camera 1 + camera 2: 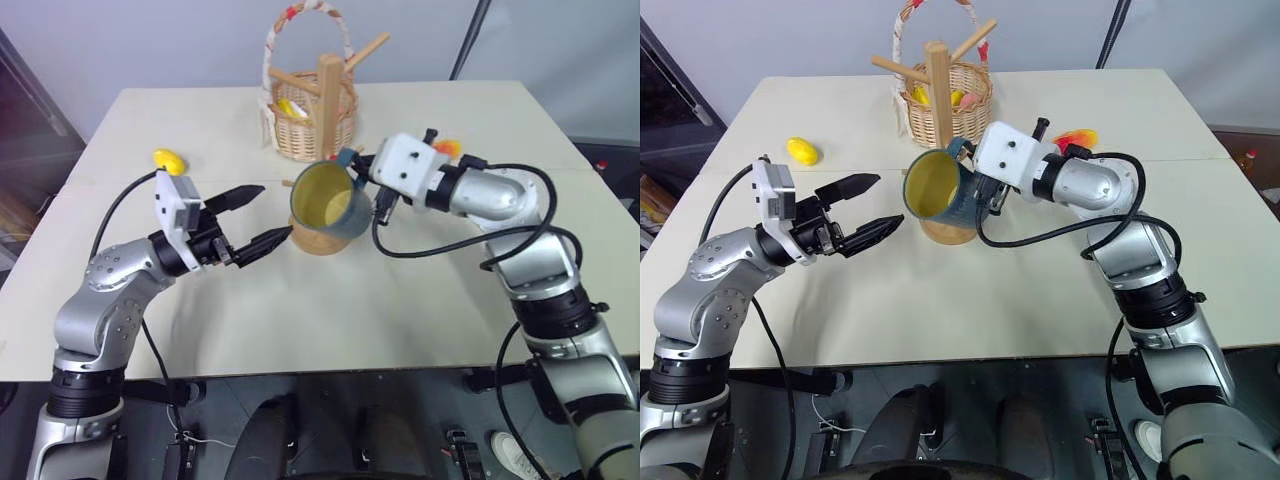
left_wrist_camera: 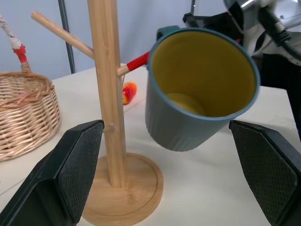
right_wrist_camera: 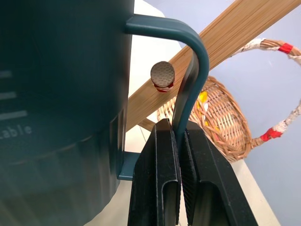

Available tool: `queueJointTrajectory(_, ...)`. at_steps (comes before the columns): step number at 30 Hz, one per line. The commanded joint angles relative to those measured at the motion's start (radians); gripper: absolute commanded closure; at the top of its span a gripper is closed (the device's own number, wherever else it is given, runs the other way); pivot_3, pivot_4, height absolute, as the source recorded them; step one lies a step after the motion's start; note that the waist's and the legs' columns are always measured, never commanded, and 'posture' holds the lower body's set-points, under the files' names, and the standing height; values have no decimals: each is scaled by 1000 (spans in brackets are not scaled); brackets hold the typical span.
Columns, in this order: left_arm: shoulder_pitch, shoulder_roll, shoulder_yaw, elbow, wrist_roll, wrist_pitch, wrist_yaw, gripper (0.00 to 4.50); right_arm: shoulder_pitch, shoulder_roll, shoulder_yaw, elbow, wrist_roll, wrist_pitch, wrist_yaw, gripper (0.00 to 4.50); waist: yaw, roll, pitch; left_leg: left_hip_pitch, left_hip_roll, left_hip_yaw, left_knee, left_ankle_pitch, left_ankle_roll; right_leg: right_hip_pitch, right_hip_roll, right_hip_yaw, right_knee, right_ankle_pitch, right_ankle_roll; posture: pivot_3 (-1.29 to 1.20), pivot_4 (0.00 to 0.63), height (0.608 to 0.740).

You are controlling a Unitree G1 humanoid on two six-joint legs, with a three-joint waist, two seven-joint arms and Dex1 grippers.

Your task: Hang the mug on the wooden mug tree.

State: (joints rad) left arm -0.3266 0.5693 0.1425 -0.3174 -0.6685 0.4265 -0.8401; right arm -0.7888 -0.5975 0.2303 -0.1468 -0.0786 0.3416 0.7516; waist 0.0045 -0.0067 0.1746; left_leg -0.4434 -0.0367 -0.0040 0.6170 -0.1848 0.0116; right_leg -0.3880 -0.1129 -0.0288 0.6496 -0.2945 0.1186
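Right wrist view: the right gripper (image 3: 181, 141) is clamped tight on the loop handle of the teal mug (image 1: 943, 187), a red-tipped peg end-on inside the loop.

In the head views the mug hangs tipped in the air, yellow mouth toward the left, just in front of the wooden mug tree (image 1: 939, 100) post and above its round base. The left gripper (image 1: 868, 207) waits with fingers spread wide and empty, left of the tree base. A wicker basket (image 1: 958, 105) stands just behind the tree near the bench (image 1: 990, 300) far edge. The near bench half lies open; a lemon (image 1: 802, 151) sits far left.
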Motion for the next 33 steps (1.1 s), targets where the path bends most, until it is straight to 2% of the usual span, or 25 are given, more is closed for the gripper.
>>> queueJointTrajectory(1,-7,3,26,-39,-21,-4,8,0,-41,5,4,11,-29,-15,-2,4440,0,0,0,0,0,0,0,0,0,0,0,0,0,0,0,0,150,740)
queueJointTrajectory(5,-3,0,24,-43,-23,-7,14,0,-50,14,7,27,-36,-20,1,4440,0,0,0,0,0,0,0,0,0,0,0,0,0,0,0,0,150,740)
queueJointTrajectory(6,-3,0,23,-43,-23,-8,15,0,-51,16,7,28,-36,-20,1,4163,0,0,0,0,0,0,0,0,0,0,0,0,0,0,0,0,150,740)
queueJointTrajectory(8,-3,-1,22,-42,-23,-10,17,0,-53,20,4,27,-36,-20,-2,3512,0,0,0,0,0,0,0,0,0,0,0,0,0,0,0,0,150,740)
queueJointTrajectory(13,-4,-1,21,-36,-22,-12,17,0,-58,14,-11,13,-56,-29,-25,955,-1,0,0,0,0,0,0,0,0,0,0,0,0,0,0,0,150,740)
queueJointTrajectory(15,-5,-2,21,-31,-20,-13,15,0,-54,-3,-29,-14,-52,-22,-21,955,-1,0,0,0,0,0,0,0,0,0,0,0,0,0,0,0,150,740)
queueJointTrajectory(18,-2,-6,28,-4,-9,-13,32,0,-11,-54,-123,-100,0,19,-5,955,3,0,0,0,0,0,0,0,0,0,0,0,0,0,0,0,150,740)
queueJointTrajectory(23,35,-42,45,91,74,-67,116,0,170,-91,-303,-223,150,100,23,955,8,-1,0,0,0,0,0,0,0,1,-1,0,-2,0,0,0,150,740)
queueJointTrajectory(28,81,-113,96,231,182,-166,260,0,428,23,-479,-232,335,155,-19,955,5,-1,0,0,0,0,-1,0,0,0,-4,0,0,0,0,0,150,740)
queueJointTrajectory(33,152,-149,118,317,277,-248,357,0,611,131,-497,-113,355,20,-59,955,4,-1,0,1,0,1,-2,0,0,0,-3,1,0,0,0,0,150,740)
